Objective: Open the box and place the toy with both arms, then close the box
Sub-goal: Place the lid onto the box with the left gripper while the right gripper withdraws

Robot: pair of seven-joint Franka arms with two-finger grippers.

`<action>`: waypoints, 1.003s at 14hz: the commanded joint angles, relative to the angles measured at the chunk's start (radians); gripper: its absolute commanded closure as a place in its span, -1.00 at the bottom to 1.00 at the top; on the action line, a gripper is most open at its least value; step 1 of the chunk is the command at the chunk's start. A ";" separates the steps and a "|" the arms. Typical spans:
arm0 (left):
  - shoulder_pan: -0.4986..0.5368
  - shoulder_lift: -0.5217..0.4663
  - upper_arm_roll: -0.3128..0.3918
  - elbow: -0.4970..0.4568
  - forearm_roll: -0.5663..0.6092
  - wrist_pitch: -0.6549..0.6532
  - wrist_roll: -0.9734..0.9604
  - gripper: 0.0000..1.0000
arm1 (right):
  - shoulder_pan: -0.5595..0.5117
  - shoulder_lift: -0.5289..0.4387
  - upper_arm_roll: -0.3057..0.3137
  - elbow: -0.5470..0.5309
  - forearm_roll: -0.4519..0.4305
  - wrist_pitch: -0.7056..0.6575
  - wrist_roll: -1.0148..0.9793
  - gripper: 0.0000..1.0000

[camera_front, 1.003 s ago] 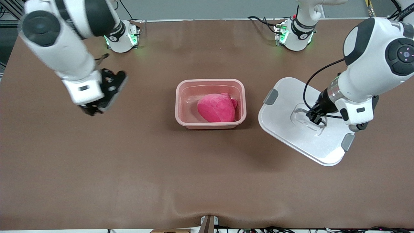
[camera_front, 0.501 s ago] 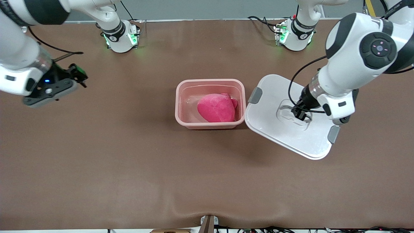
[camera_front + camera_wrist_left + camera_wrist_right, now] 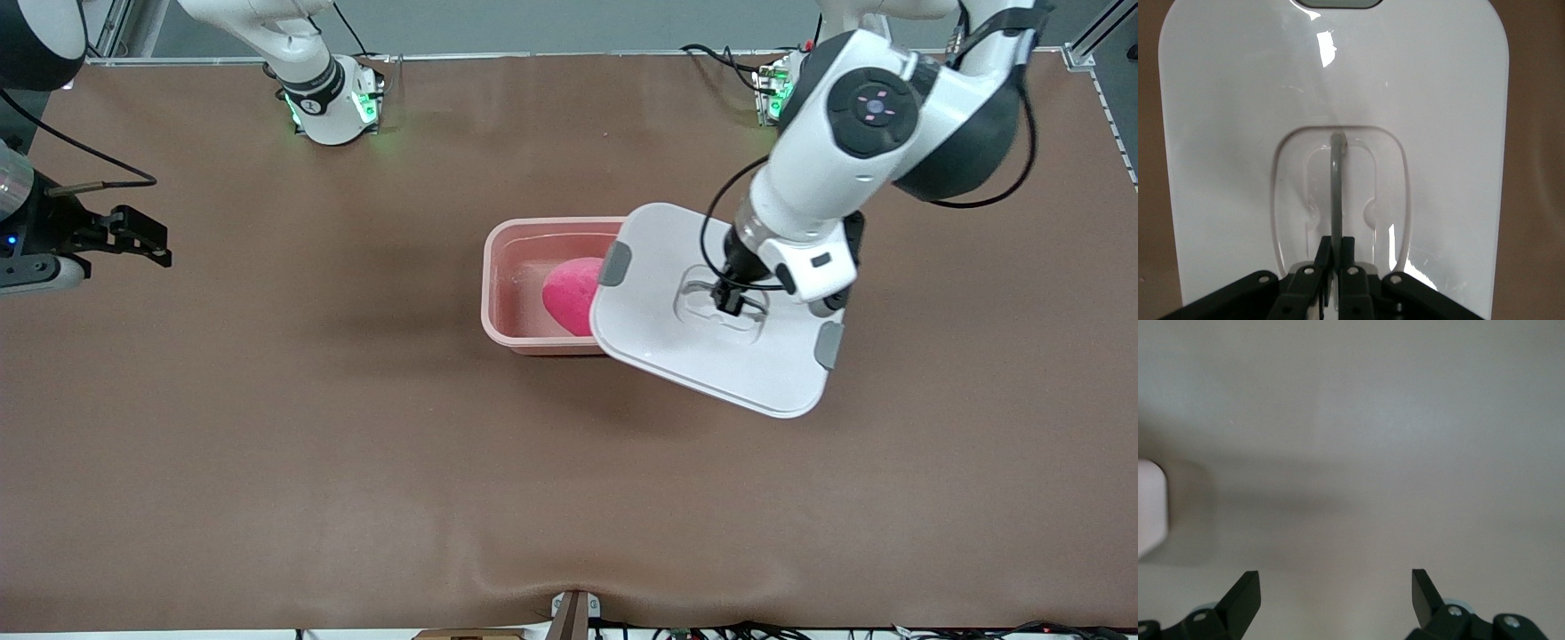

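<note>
The pink translucent box (image 3: 524, 267) stands open at the table's middle with the hot-pink plush toy (image 3: 571, 295) inside. My left gripper (image 3: 727, 300) is shut on the grey centre handle (image 3: 1335, 193) of the white lid (image 3: 676, 356) and holds the lid tilted in the air, over the box's end toward the left arm. The lid hides part of the toy. The lid (image 3: 1238, 133) fills the left wrist view. My right gripper (image 3: 142, 240) is open and empty, raised over the table's edge at the right arm's end; its fingers (image 3: 1245, 595) stand wide apart.
The brown table (image 3: 356, 444) carries nothing else. The two arm bases (image 3: 333, 102) stand along the table's edge farthest from the front camera. Cables lie near the left arm's base (image 3: 773, 89).
My left gripper has carried the lid from the left arm's end of the table until it partly covers the box. My right arm has swung away to the table's edge.
</note>
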 commanded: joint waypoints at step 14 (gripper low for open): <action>-0.321 0.122 0.002 -0.019 0.187 0.170 -0.727 1.00 | -0.043 -0.020 -0.048 -0.036 -0.015 0.024 0.041 -1.00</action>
